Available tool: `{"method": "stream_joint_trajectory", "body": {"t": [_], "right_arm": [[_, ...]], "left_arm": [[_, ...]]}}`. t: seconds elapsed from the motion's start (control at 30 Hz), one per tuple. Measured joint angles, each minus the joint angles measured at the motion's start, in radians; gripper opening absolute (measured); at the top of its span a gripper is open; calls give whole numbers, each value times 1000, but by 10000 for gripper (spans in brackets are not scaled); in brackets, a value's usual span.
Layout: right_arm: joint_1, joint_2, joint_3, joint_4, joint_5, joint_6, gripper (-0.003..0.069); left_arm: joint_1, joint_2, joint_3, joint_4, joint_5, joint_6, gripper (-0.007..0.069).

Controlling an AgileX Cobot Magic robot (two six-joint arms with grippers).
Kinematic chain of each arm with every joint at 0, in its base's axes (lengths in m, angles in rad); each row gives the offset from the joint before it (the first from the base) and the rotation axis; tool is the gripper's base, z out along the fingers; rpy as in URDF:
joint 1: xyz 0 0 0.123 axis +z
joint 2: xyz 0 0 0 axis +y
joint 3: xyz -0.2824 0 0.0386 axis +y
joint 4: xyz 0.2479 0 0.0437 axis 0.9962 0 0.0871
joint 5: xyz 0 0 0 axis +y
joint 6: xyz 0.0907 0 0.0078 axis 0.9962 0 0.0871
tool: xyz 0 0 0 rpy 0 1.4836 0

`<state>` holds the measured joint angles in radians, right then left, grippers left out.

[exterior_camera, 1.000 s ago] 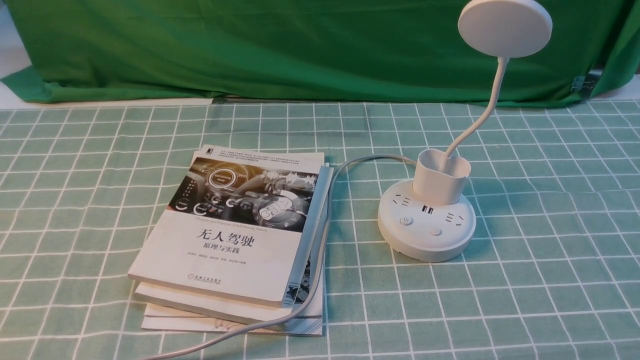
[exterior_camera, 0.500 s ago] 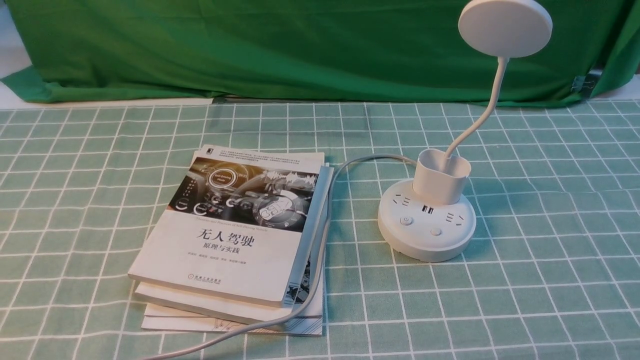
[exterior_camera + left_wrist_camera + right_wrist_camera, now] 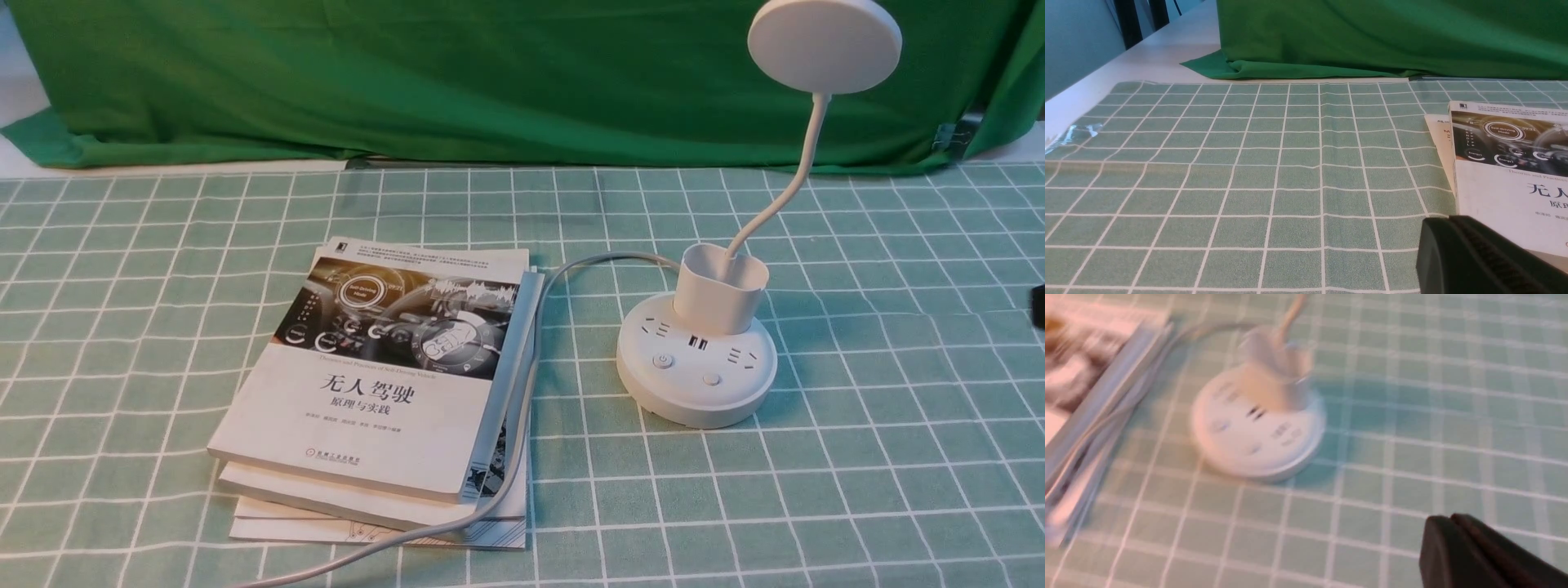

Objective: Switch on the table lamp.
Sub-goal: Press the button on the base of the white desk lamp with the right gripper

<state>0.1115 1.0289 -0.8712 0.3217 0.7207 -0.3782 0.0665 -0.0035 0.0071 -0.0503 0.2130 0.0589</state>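
Observation:
The white table lamp stands right of centre on the checked cloth. Its round puck base (image 3: 696,380) carries sockets and two buttons (image 3: 663,360), with a cup-shaped holder (image 3: 720,287) on top. A thin neck (image 3: 796,175) rises to the flat disc head (image 3: 824,42), which shows no glow. A dark part of my right arm (image 3: 1038,306) shows at the right edge, well right of the base. In the blurred right wrist view the base (image 3: 1257,428) lies ahead of my right gripper (image 3: 1449,518), which is shut on nothing. My left gripper (image 3: 1449,219) is shut too, beside the books.
A stack of books (image 3: 384,384) lies left of the lamp, also seen in the left wrist view (image 3: 1511,171). The lamp's white cord (image 3: 522,425) runs along the stack's right side to the front edge. A green cloth backdrop (image 3: 490,73) closes the back.
A dark part of my right arm has come into the front view at the right edge. The lamp, cord and books have not moved.

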Motion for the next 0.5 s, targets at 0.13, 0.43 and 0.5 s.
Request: {"method": "stream_joint_trajectory", "body": {"t": [0.13, 0.43, 0.5], "right_arm": [[91, 136, -4, 37, -3, -46, 28], [203, 449, -71, 48, -94, -70, 28], [209, 497, -106, 52, -108, -70, 28]], "left_arm": [[0, 0, 0, 0, 0, 0, 21], [0, 0, 0, 0, 0, 0, 21], [0, 0, 0, 0, 0, 0, 21]]}}
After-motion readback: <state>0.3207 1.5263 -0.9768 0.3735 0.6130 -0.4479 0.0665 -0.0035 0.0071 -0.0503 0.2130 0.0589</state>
